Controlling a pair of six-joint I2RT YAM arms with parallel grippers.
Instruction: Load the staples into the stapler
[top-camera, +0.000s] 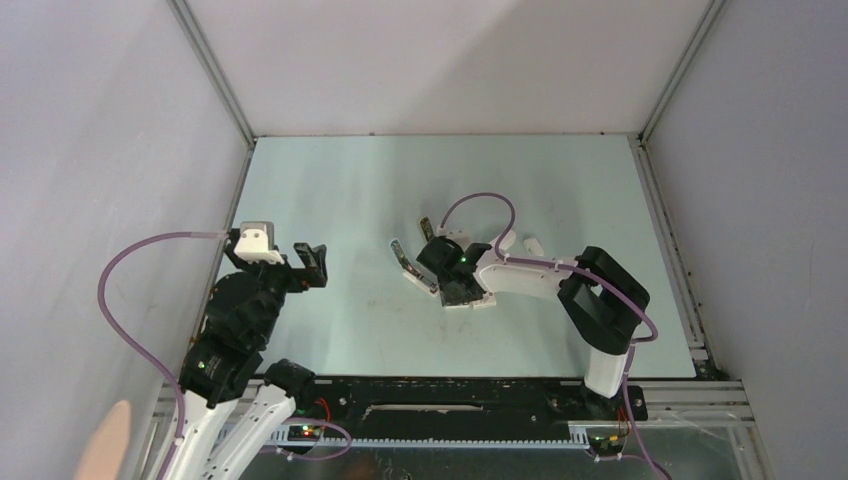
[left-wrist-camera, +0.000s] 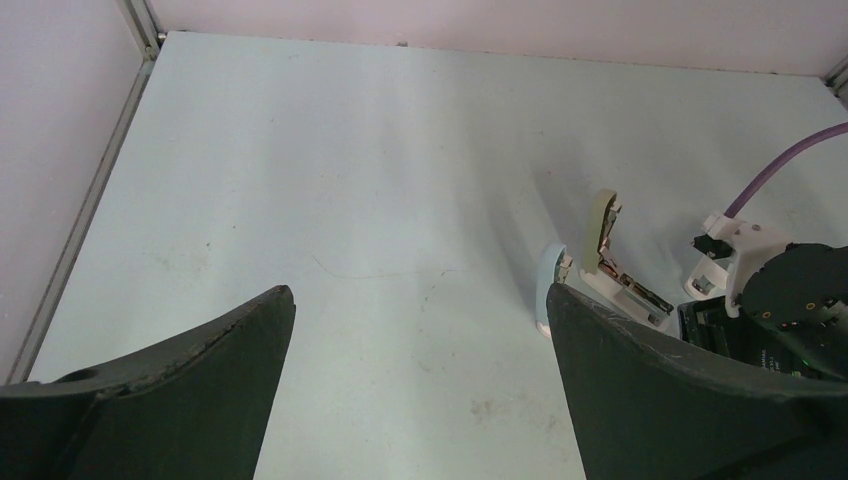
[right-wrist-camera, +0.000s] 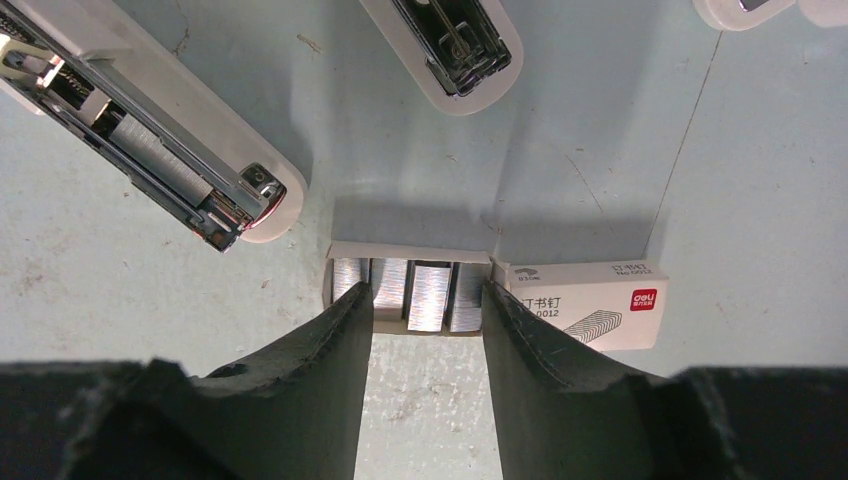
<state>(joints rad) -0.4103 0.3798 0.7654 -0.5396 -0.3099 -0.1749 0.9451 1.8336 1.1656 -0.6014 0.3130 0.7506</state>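
The staples (right-wrist-camera: 410, 295) are several silvery striped strips lying side by side in the pulled-out tray of a small white box (right-wrist-camera: 590, 308). My right gripper (right-wrist-camera: 428, 300) is open right over them, its fingertips overlapping the outer strips and three strips showing between them. The stapler (right-wrist-camera: 150, 150) lies open just beyond, its metal magazine exposed, and its other arm (right-wrist-camera: 450, 45) is at the top. In the top view my right gripper (top-camera: 455, 282) hides the staples, next to the stapler (top-camera: 408, 266). My left gripper (top-camera: 290, 262) is open and empty, well to the left; the stapler (left-wrist-camera: 600, 265) shows at the right of its view.
Two small white pieces (top-camera: 520, 242) lie just behind my right wrist. A purple cable (top-camera: 480, 200) loops over the right arm. Grey walls with metal frame rails (top-camera: 240, 120) bound the pale green table (top-camera: 350, 180) on three sides.
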